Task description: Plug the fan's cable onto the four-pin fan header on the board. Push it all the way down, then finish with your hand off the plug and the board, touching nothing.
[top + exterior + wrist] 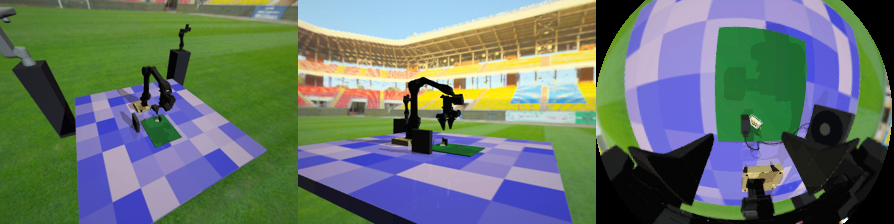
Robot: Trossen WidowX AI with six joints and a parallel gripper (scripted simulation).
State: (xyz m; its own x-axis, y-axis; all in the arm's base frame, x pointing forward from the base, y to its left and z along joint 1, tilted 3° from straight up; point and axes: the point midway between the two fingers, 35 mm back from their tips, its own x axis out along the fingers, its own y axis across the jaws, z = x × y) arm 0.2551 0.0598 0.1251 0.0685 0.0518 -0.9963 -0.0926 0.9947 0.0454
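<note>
End effector (447,122) hangs above the board (458,149), spread wide, gripping nothing. Plug (746,123) stands upright at the board's near edge, beside the header (756,121); fan (421,141) alongside.

You see a blue-and-lilac checkered worktop (157,180) laid on stadium grass (242,84). Two black pillars stand off its edges: a tall one (45,95) carrying a grey camera arm (14,50), and a second (177,66) topped by a small black mount (183,35). Yellow and red stands (495,67) curve beneath blue sky (382,14).
</note>
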